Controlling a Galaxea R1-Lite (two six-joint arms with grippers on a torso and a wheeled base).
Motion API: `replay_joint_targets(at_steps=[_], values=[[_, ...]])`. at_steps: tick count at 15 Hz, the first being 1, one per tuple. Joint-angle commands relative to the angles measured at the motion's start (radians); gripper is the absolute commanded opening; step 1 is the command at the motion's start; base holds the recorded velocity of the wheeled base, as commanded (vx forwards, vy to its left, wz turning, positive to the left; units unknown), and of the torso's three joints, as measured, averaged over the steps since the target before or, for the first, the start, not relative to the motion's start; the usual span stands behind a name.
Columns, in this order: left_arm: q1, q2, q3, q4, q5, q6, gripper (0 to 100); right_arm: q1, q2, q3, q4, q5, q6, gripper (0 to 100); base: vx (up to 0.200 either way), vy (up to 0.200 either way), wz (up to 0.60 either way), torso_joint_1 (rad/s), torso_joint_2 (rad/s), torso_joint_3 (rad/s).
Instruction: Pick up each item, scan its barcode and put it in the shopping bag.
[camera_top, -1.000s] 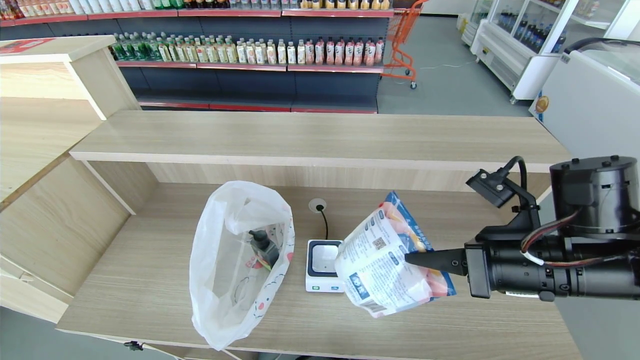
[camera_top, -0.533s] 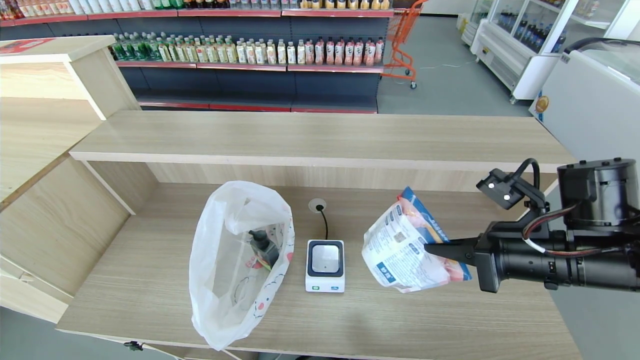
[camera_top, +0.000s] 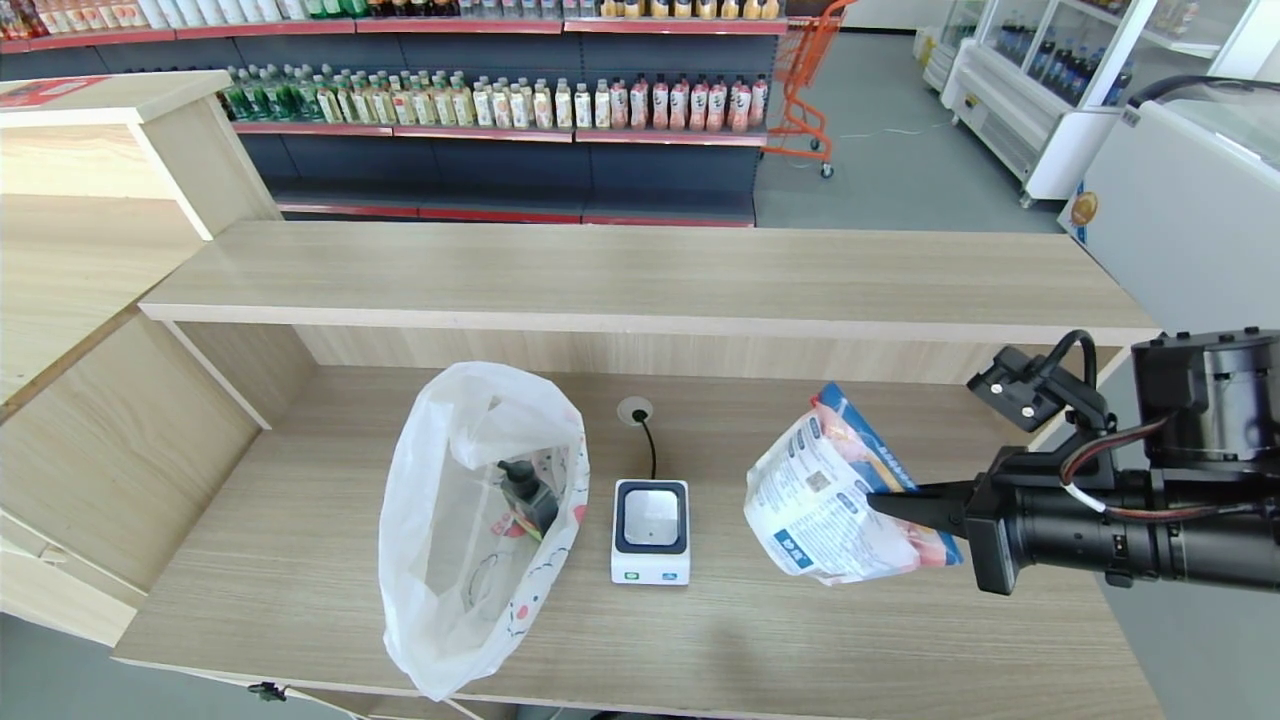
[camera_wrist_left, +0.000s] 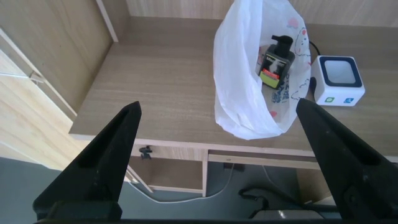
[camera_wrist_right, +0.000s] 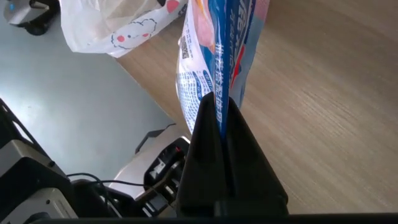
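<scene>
1. In the head view, we are seeing the right gripper (camera_top: 885, 503) clenching its black fingers on the edge of a white and blue plastic snack packet (camera_top: 815, 495). The packet is hanging tilted over the light wooden counter (camera_top: 280, 560), to the right of the small white box-shaped scanner (camera_top: 650, 572) and apart from it. The white translucent plastic shopping bag (camera_top: 450, 600) is lying open just beside the scanner, on its left. A black pump bottle (camera_top: 527, 497) is resting inside the bag.
2. In the left wrist view, the left gripper (camera_wrist_left: 217, 104) is hovering above the near edge of the counter. Its two dark fingers are spreading wide apart and are grasping nothing. Under it, the shopping bag is showing its open mouth with the bottle inside, and the scanner is standing next to the bag.
3. In the right wrist view, the two fingers are pressing together on the blue edge of the packet. The packet is hanging over the wood of the counter, and a part of the shopping bag is lying farther off.
</scene>
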Motion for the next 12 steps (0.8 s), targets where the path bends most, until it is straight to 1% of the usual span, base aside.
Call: replay_joint_targets(at_steps=[1, 2, 9, 12], values=[[0.000, 0.000, 0.000, 0.000, 0.001, 0.000, 100, 0.001, -0.009, 0.008, 0.001, -0.001, 0.000, 0, 0.000, 0.000, 0.00, 0.000, 0.00, 0.000], [0.002, 0.000, 0.000, 0.000, -0.001, 0.003, 100, -0.001, -0.013, 0.008, 0.001, -0.001, 0.000, 0, 0.000, 0.000, 0.00, 0.000, 0.00, 0.000], [0.000, 0.000, 0.000, 0.000, -0.001, 0.003, 100, -0.001, -0.021, 0.037, 0.000, -0.003, 0.000, 0, 0.000, 0.200, 0.00, 0.000, 0.00, 0.003], [0.000, 0.000, 0.000, 0.000, -0.001, 0.003, 100, -0.016, -0.007, 0.040, 0.000, -0.001, 0.000, 0, 0.000, 0.200, 0.00, 0.002, 0.00, 0.005]])
